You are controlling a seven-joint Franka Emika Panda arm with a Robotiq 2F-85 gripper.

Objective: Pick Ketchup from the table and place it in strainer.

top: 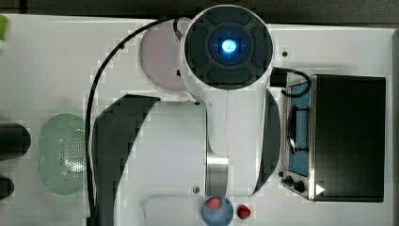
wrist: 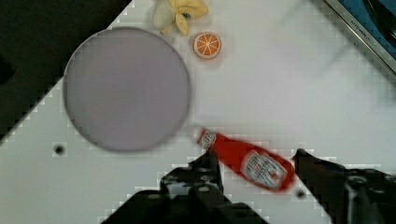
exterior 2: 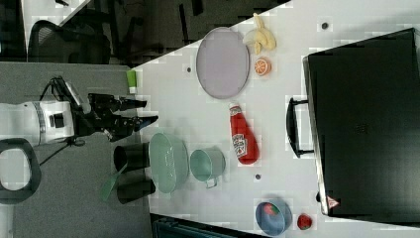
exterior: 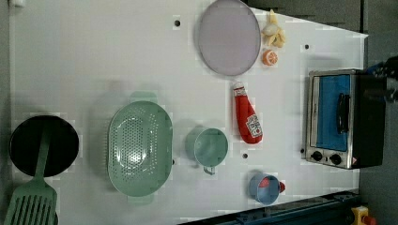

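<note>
The Ketchup [exterior: 247, 119] is a small red bottle lying on its side on the white table, between the lilac plate and the green cup. It also lies flat in the right view [exterior 2: 242, 137]. The strainer [exterior: 140, 147], a pale mint-green perforated oval basket, sits toward the left view's left, with nothing in it [top: 61, 155] [exterior 2: 168, 161]. My gripper [exterior 2: 146, 111] hangs open, well above the table. In the wrist view the Ketchup [wrist: 261, 165] lies far below, framed between my open gripper [wrist: 254, 156] and its dark fingers [wrist: 208, 163], untouched.
A green cup [exterior: 209, 146] stands between strainer and Ketchup. A greyish-lilac plate [exterior: 228, 36], banana [exterior: 273, 32] and orange slice [exterior: 269, 57] lie beyond the bottle's cap. A toaster oven [exterior: 342, 117], a blue bowl [exterior: 264, 187] and a black holder with spatula [exterior: 43, 145] line the edges.
</note>
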